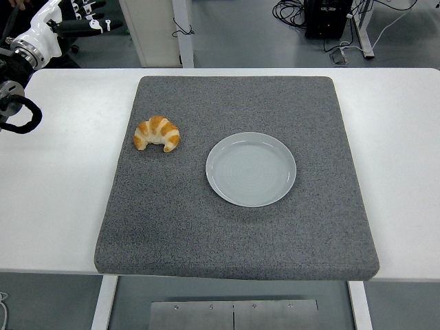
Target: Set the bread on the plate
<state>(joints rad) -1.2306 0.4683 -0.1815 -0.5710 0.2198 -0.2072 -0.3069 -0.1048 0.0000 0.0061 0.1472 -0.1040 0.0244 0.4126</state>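
White surface [62, 199] is covered by a grey mat [275, 234]. On the mat, the bread [157, 133] is seen left of the plate [251, 169], apart from it. At top left, the left hand [65, 20] is held released, fingers spread, grasping nothing.

A white table [62, 192] carries one grey mat [206, 227].

Croissant [157, 133]: on the grey mat [234, 220], left of the plate [251, 169], apart from it.
Plate: empty, mid-mat.
Left robot hand [75, 17]: top-left corner, beyond the tabletop [55, 179], fingers seemingly extended, holding nothing.
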